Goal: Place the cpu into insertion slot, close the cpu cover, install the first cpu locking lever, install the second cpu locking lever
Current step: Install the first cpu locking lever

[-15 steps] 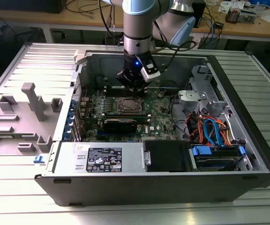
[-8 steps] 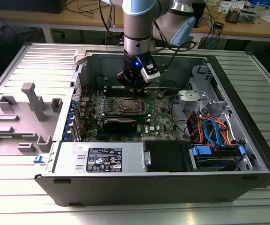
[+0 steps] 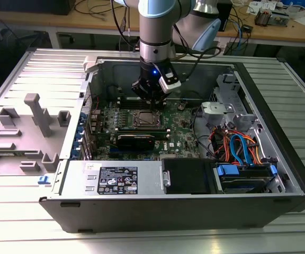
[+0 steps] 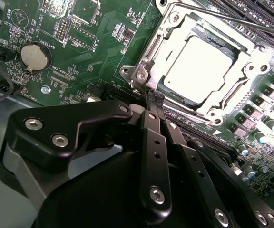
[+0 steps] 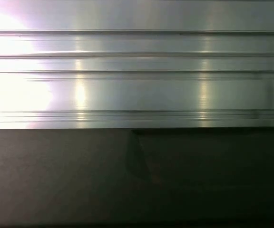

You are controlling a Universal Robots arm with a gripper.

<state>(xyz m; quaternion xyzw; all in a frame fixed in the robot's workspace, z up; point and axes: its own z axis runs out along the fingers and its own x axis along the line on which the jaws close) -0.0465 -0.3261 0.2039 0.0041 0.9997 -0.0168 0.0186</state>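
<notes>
In the second wrist view, the cpu [image 4: 201, 71] is sitting seated in the insertion slot [image 4: 168, 88], with the cpu cover [image 4: 244, 71] lying closed around it. My hand [image 4: 154, 98] is hovering at the socket's corner, fingers pinched together on nothing I can see, tips just beside a thin locking lever [image 4: 152, 45]. I am judging that lever stiff, springy and slippery, best pushed near its free end. White lettering is showing on the green board [image 4: 103, 42]; I am not reading it off.
</notes>
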